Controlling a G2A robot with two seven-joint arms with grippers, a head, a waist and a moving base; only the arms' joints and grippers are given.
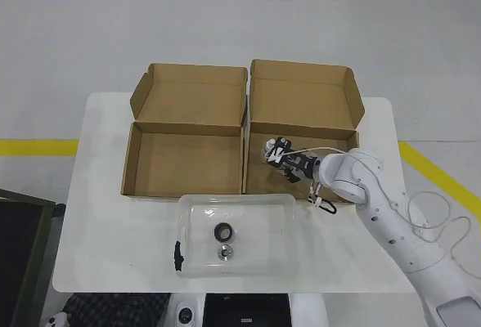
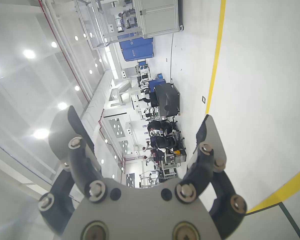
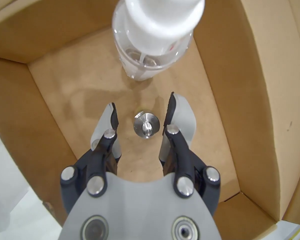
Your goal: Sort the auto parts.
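Squarely between spread right fingers (image 3: pixel 113 117): metal part (image 3: pixel 146 125), touching neither

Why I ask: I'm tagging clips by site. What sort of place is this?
Probably a factory or lab hall: yellow floor lines, a framed machine enclosure, and rows of workstations behind.

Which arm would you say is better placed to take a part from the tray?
Probably right: the right gripper hangs open over the box beside the tray; the left gripper faces the room.
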